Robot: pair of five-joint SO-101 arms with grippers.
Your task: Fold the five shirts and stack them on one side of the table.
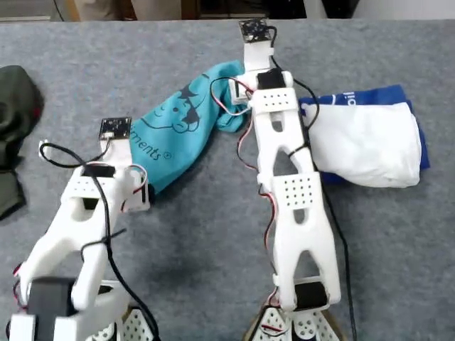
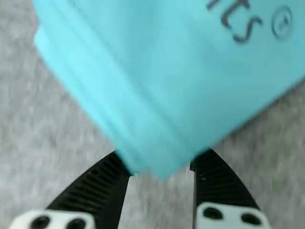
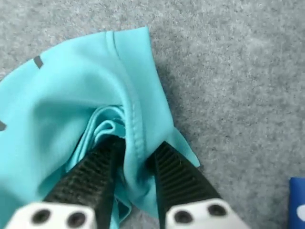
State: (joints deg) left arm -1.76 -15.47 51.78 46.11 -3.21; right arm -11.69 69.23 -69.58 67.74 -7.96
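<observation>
The soft teal shirt (image 1: 178, 128) with dark letters printed on it lies on the table between my two sets of fingers. One end is at my left gripper (image 2: 157, 164) and the other end is at my right gripper (image 3: 136, 152).

My right fingers (image 3: 102, 162) are clenched on a scrunched-up bunch of the teal shirt. A stitched hem runs down right between them, and more cloth fans out past the tips onto the table.

My left fingers (image 2: 112, 179) stand wider apart. The thick folded edge of the teal shirt is at the gap, but they are not grasping it yet. The rest of the shirt spreads out past my left fingertips, very close to my left wrist camera.

Under both sets of fingers is the flat grey fuzzy table (image 1: 199, 249).

Past my right fingers, on the side away from my left ones, lies a folded white cloth shirt (image 1: 362, 145). It rests on top of a folded blue cloth shirt (image 1: 370, 96), and the blue peeks out around its edges.

Well apart from my left fingers, on the side away from my right ones, a dark crumpled shirt (image 1: 15, 99) sits at the table's edge.
</observation>
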